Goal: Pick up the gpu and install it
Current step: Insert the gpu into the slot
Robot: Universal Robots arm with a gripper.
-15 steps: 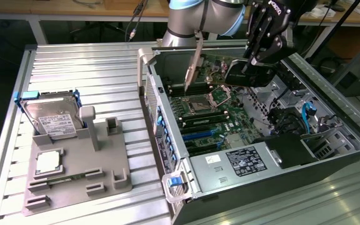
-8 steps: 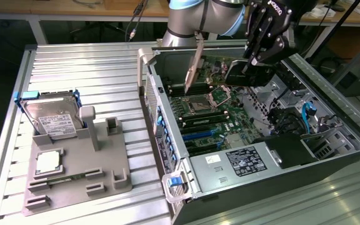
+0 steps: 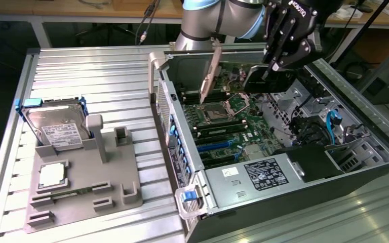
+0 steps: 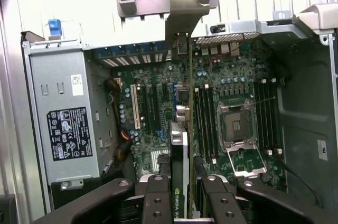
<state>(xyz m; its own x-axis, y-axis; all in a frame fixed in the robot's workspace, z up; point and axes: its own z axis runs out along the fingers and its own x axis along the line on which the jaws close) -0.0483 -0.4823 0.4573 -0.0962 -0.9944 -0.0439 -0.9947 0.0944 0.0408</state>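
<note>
Evidently the gripper (image 4: 184, 184) was clamped on the gpu (image 4: 180, 145), carrying it edge-on over the motherboard (image 4: 153, 102) inside the open case (image 3: 159, 96). Its bracket (image 4: 186, 7) faced the case's rear wall, likely to line the card's edge up with a slot. Whether it touched one, I could not tell.

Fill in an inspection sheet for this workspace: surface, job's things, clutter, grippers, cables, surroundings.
Surface: ribbed metal table carrying a grey fixture tray and an open computer case.
Job's things: gpu held edge-on over the motherboard inside the case.
Clutter: hard drive, processor and memory stick on the tray.
Grippers: tool shut on the gpu.
Cables: blue cable inside the case; black cable hanging behind the table.
Surroundings: wooden benches behind.
</note>
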